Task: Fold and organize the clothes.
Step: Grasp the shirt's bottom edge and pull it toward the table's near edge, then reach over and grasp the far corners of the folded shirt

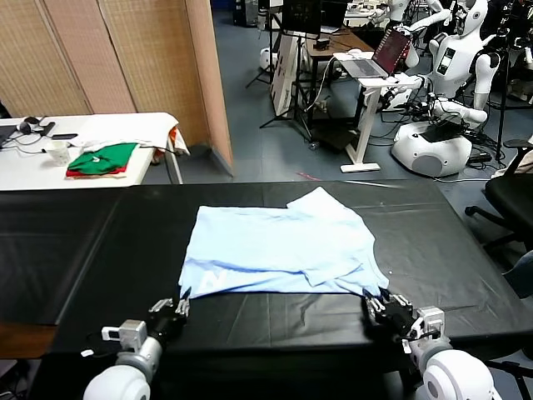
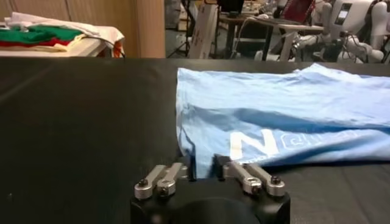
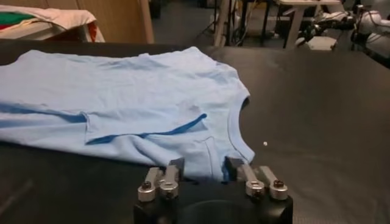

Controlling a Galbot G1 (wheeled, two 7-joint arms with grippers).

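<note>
The clothes, one pale light-blue T-shirt, lie partly folded on the black table, with white lettering near the front left corner. My left gripper is at that front left corner, shut on the hem. In the left wrist view the T-shirt spreads away from the gripper, fabric pinched between the fingers, the lettering just beyond. My right gripper is shut on the front right corner. In the right wrist view the shirt has its edge held in that gripper.
Behind the black table on the left stands a white table with folded green and red garments and a white cloth. A wooden partition rises behind it. At the back right are a desk with a laptop, white robots and an office chair.
</note>
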